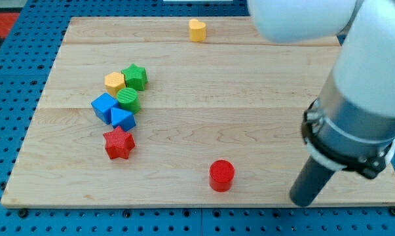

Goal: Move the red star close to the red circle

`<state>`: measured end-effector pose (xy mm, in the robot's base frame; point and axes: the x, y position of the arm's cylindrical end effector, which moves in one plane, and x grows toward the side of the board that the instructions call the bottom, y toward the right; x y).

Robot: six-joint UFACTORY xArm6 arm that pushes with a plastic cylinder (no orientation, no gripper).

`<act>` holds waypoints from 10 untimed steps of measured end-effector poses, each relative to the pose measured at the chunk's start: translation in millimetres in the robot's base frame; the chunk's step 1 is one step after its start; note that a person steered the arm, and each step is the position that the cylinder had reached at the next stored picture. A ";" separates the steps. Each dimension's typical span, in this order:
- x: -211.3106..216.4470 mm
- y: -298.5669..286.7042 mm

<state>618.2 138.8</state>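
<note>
Rod—my tip (304,202) holds nothing, rt of red circle (221,175), red star (118,143) far left

two red blocks (118,143), two blue (105,107), two green (135,77), two yellow (197,30)

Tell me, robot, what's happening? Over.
My tip low at view's right, right of red circle. Red star far left, touching blue triangle. Path between blocked by red circle.

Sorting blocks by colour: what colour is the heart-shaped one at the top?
Yellow heart, camera view.
</note>
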 end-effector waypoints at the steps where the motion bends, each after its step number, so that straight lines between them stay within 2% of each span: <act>1: -0.5 -101.6; 2: -12.4 -146.0; 3: -44.9 -113.2; 4: -19.6 -159.4; 5: -23.8 -200.8; 6: -59.9 -279.8; 7: -71.4 -377.6; 8: -136.6 -339.7; 9: -133.2 -305.8; 10: -91.7 -341.7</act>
<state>526.4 -202.9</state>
